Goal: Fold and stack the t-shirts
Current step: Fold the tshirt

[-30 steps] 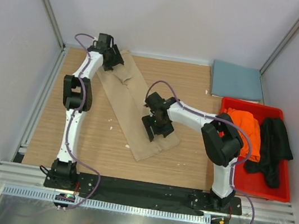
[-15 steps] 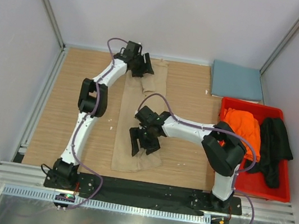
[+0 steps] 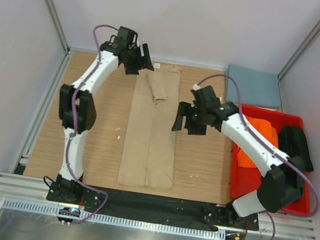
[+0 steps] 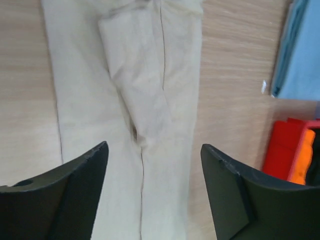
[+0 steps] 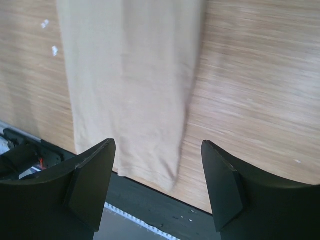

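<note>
The tan-beige t-shirt [image 3: 151, 137] lies flat on the table as a long narrow strip running from the far edge to the near edge, with a sleeve folded over its far end. My left gripper [image 3: 143, 62] hovers open just left of that far end, holding nothing. In the left wrist view the tan shirt [image 4: 125, 100] lies well below the left gripper [image 4: 152, 190]. My right gripper [image 3: 185, 123] is open and empty, above the table just right of the strip. The right gripper [image 5: 157, 185] looks down on the tan shirt's [image 5: 130, 85] near hem.
A folded slate blue-grey t-shirt [image 3: 253, 86] lies at the back right corner. The red bin [image 3: 269, 201] at the right holds the orange t-shirt [image 3: 262, 136] and the black t-shirt [image 3: 293, 154]. The black base rail [image 3: 153, 203] borders the near edge.
The tan strip swung from a diagonal to straight along the table. Both grippers let go of it; the left drew back at the far end, the right rose and moved off to the right.
</note>
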